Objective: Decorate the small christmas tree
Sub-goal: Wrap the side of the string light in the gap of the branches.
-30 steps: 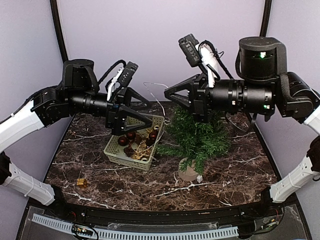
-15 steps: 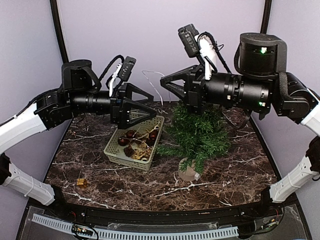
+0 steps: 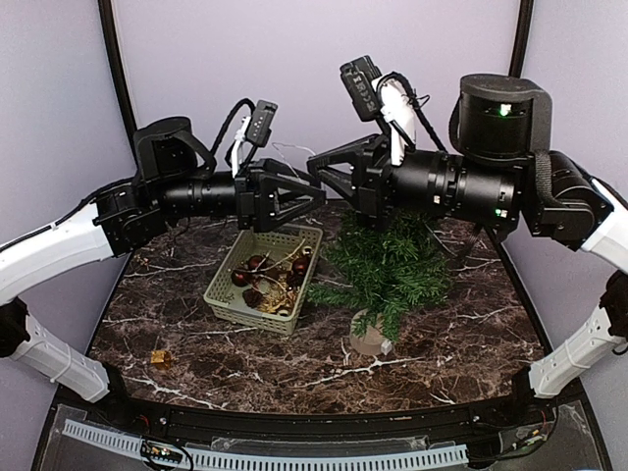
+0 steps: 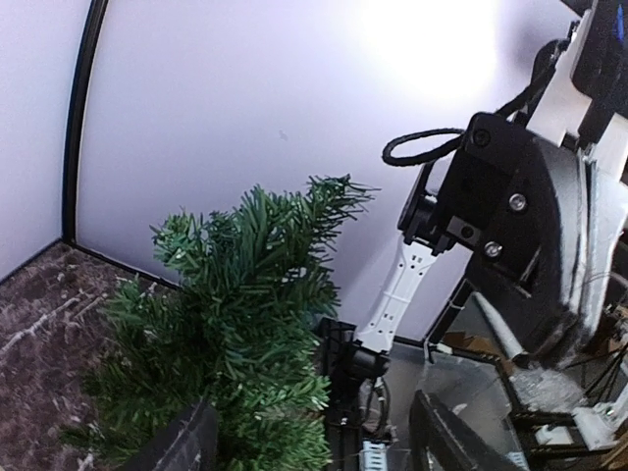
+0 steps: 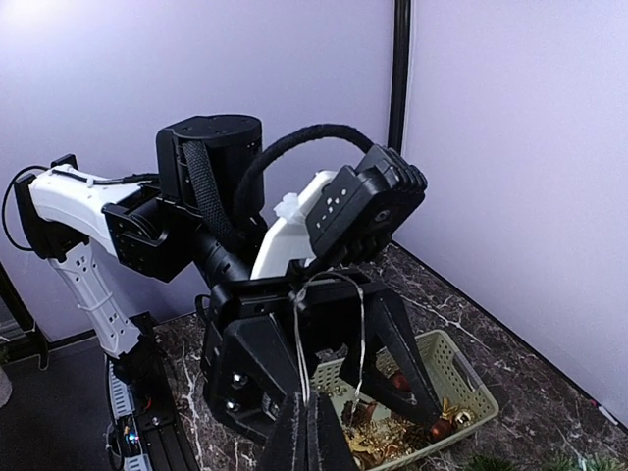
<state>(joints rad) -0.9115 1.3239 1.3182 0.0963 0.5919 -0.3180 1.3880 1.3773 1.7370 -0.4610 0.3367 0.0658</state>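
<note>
On marble table [image 3: 196, 334], small christmas tree [image 3: 392, 270], bushy green, round tan base [image 3: 369, 340]

Basket [image 3: 224, 294] centre-left on worktop [image 3: 461, 343], ornaments [image 3: 257, 279] inside, small christmas tree [image 3: 392, 267] just right, left claw [image 3: 312, 194] facing right claw [image 3: 315, 169] above, wire loop [image 5: 362, 329] seemingly in the latter.

Right gripper [image 5: 312, 417] at bottom edge, fingers pressed together, pinching thin silver wire loop [image 5: 362, 334]. Left gripper [image 5: 329, 363] faces camera just behind, jaws spread wide either side of loop. Basket [image 5: 483, 398] lower right on marble table [image 5: 554, 397], red balls [image 5: 441, 428] inside.
</note>
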